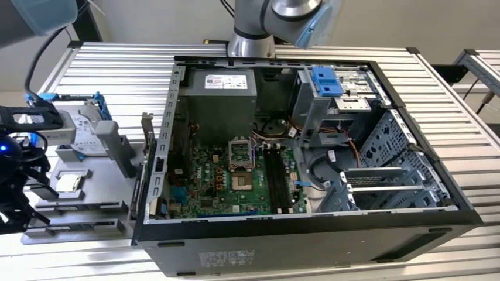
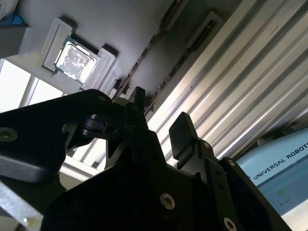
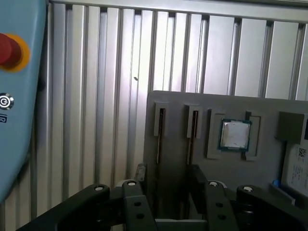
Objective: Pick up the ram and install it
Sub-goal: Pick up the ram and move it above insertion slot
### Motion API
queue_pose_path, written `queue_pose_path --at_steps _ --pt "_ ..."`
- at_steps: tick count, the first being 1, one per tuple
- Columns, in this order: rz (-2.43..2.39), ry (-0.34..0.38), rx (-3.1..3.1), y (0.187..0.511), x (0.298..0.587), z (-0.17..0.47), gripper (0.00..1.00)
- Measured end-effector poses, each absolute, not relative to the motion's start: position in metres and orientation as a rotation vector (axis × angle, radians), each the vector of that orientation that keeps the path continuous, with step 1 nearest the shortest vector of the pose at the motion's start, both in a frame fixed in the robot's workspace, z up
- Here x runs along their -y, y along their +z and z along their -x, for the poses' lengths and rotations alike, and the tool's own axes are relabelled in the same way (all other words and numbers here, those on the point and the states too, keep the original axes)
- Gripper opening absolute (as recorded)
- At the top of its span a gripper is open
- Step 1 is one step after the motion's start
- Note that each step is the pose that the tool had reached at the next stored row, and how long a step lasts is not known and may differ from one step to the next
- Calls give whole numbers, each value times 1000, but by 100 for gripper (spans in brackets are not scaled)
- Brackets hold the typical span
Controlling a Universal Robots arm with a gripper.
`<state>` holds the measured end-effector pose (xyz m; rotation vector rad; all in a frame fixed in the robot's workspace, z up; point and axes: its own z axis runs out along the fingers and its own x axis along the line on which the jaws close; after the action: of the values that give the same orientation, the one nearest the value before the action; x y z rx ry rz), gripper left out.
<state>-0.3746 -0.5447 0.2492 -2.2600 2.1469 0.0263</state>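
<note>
The ram shows as thin dark strips seen edge-on, one in each of two narrow slots point(image 3: 159, 132) point(image 3: 193, 126) of the grey parts tray point(image 3: 269, 103). My gripper point(image 3: 168, 180) hangs open just above the tray, its black fingers point(image 3: 139, 178) apart with nothing between them. The fingertips stand roughly in line with the two slots. In the second wrist view the gripper point(image 2: 161, 113) is seen from behind over the same slots point(image 2: 149, 48). In the exterior view the gripper point(image 1: 17, 196) is at the left edge, beside the tray point(image 1: 86, 205). The motherboard's black slots point(image 1: 273, 172) lie inside the open case.
A small square silver chip point(image 3: 235, 134) sits in a tray pocket beside the slots, and a hard drive in a blue frame point(image 1: 58, 126) rests at the tray's far end. The open computer case point(image 1: 312, 246) takes up the middle of the ribbed metal table point(image 1: 117, 64). A pendant with a red button point(image 3: 7, 50) lies nearby.
</note>
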Motion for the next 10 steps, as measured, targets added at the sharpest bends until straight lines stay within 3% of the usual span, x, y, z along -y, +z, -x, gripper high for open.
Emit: queue_pose_path --at_steps 10 --pt "2259 29 -2146 232 548 375 100"
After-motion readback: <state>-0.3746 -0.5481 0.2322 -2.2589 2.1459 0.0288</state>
